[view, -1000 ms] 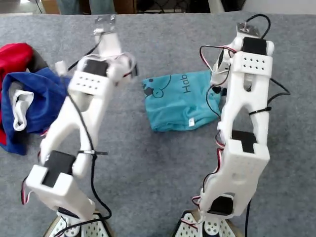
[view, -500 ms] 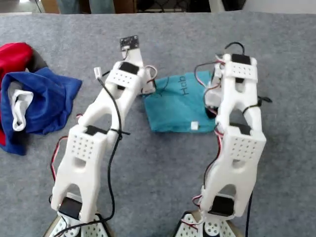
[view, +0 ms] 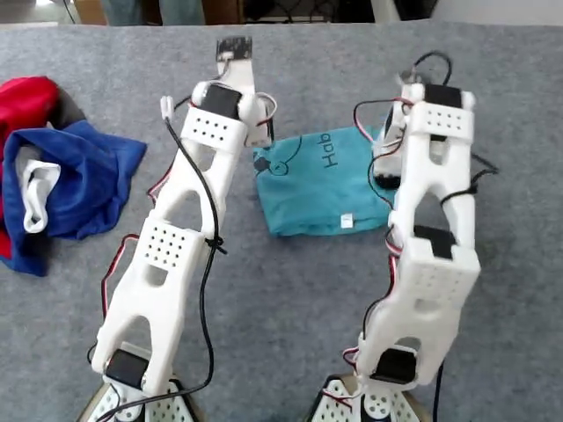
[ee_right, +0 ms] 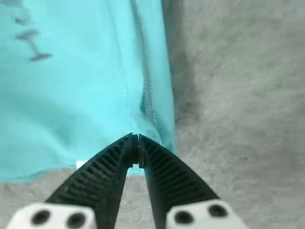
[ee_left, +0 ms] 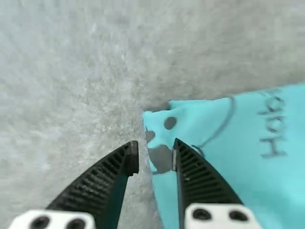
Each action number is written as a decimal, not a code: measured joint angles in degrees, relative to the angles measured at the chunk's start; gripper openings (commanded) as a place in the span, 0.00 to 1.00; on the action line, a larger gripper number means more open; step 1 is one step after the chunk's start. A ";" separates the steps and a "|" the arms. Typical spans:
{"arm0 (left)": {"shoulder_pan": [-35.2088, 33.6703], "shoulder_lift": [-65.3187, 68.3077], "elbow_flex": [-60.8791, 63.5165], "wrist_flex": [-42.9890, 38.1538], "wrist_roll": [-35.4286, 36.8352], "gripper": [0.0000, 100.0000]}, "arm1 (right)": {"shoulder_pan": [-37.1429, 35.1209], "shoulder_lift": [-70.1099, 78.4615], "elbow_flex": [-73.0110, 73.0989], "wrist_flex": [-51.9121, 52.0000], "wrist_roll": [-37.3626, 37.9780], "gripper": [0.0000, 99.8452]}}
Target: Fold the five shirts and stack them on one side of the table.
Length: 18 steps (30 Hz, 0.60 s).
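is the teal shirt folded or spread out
Folded: the teal shirt lies as a compact rectangle, no sleeves sticking out, with stacked fabric layers along one edge in the right wrist view.

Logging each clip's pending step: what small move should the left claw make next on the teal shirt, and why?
Probably close the left claw: it is open, straddling a corner edge of the teal shirt, while the right claw is shut at the opposite side.

surface: grey felt mat [view: 290, 290] | beyond far edge: brown wooden piece [view: 88, 10]; pale strip [view: 493, 9]
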<state>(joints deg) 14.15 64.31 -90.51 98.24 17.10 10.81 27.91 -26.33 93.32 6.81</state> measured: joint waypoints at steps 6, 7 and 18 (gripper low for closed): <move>2.90 -0.70 3.60 2.20 -3.08 0.05 | -0.18 -2.73 0.00 -12.66 -0.09 0.02; 3.87 -1.58 5.98 2.29 -3.08 0.06 | -0.79 -2.73 0.00 -14.68 -0.09 0.02; 6.42 -27.87 40.97 1.23 0.35 0.08 | -2.81 12.31 -5.80 -26.90 -5.45 0.02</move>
<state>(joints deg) 20.57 36.44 -49.54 99.47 17.45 8.00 40.22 -32.13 66.42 1.36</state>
